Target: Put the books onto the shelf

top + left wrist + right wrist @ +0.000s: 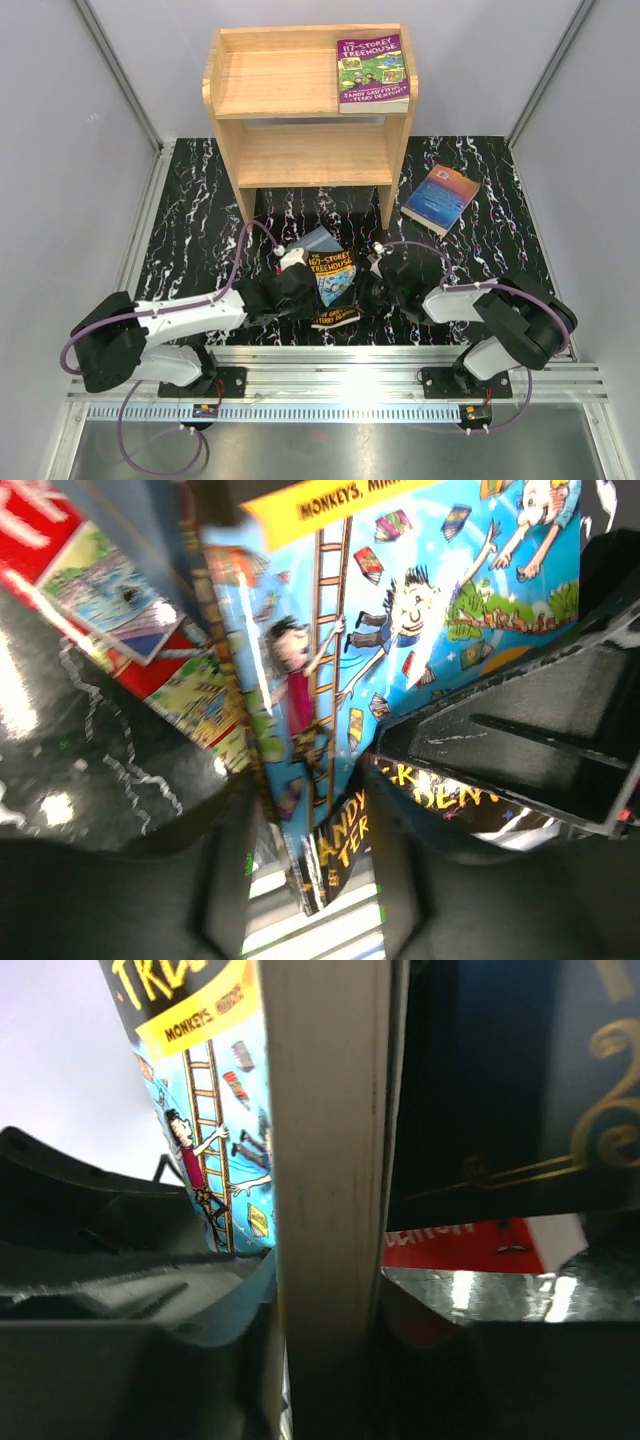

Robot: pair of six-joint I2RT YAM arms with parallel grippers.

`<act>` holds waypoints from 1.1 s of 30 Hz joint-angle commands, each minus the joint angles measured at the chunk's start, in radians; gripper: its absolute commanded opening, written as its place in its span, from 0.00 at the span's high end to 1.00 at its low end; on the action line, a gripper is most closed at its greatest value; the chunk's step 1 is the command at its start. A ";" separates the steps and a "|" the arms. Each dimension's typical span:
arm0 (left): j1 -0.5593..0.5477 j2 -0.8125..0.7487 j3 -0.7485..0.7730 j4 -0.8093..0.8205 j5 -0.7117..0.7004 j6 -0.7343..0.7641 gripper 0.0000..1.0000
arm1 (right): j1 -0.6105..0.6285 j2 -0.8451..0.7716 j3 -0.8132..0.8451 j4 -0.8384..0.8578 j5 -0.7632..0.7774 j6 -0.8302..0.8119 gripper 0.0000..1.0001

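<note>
The light wooden shelf (270, 80) stands at the back, and a purple Treehouse book (372, 70) lies on the right of its top. A blue-orange book (441, 197) lies flat on the mat to the shelf's right. In front of the shelf, a blue Treehouse book (335, 275) stands tilted. My left gripper (305, 290) is shut on its left edge, the lower corner between the fingers (310, 880). My right gripper (372, 290) is shut on its page block (325, 1160). A red book (460, 1245) lies below.
A black marbled mat (190, 240) covers the table between grey walls. An aluminium rail (340, 365) runs along the near edge by the arm bases. A dark cover with gold lines (520, 1090) sits right of the held pages. The shelf's legs stand just behind the books.
</note>
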 commanded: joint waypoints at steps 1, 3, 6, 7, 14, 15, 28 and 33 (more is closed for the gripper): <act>-0.016 -0.080 0.044 0.121 -0.013 -0.017 0.65 | 0.053 -0.033 -0.019 -0.015 -0.008 0.012 0.72; -0.018 -0.098 0.047 0.104 -0.028 -0.014 0.79 | 0.058 -0.093 -0.020 -0.090 0.006 0.006 0.83; -0.018 -0.121 0.048 0.086 -0.040 -0.009 1.00 | 0.070 -0.229 0.004 -0.287 0.038 -0.023 1.00; -0.021 -0.129 0.050 0.074 -0.051 -0.008 1.00 | 0.078 -0.271 0.041 -0.347 0.070 -0.047 1.00; -0.047 -0.190 0.197 -0.086 -0.158 0.073 0.97 | 0.096 -0.576 0.452 -0.916 0.233 -0.210 1.00; -0.052 -0.196 0.233 -0.106 -0.188 0.090 0.90 | 0.096 -0.579 0.580 -1.007 0.260 -0.230 1.00; -0.081 -0.421 0.341 -0.281 -0.291 0.123 0.01 | 0.088 -0.045 1.958 -1.473 0.428 -0.624 1.00; -0.081 -0.520 0.238 -0.316 -0.309 0.087 0.01 | -0.127 0.203 2.252 -1.473 0.185 -0.556 1.00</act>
